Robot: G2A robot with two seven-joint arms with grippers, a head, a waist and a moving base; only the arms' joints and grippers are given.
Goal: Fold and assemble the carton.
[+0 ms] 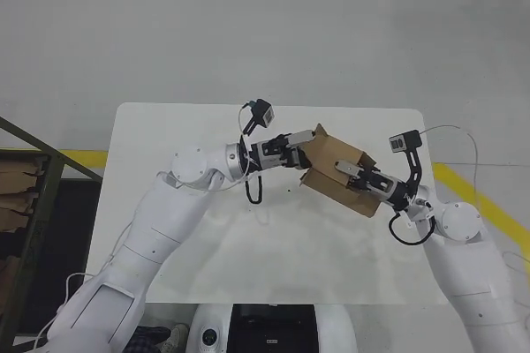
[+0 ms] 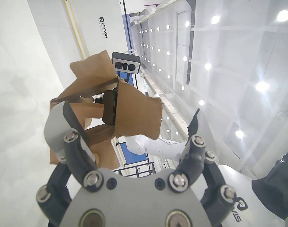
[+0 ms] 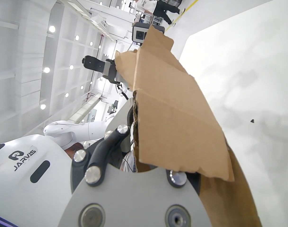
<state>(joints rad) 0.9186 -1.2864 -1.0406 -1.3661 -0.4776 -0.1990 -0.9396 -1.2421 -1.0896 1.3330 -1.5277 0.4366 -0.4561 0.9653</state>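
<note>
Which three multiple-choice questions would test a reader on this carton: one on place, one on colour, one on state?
1. Where is the carton?
A. on the floor
B. between the left gripper and the right gripper, over the table
C. at the table's near edge
2. What colour is it?
A. white
B. brown
C. blue
3. How does the left gripper stand?
A. open
B. shut on the carton
C. shut on nothing
Key: 1 B, the top view shows a gripper at each end; 2 B, plain brown cardboard; 3 A, its fingers stand wide apart.
</note>
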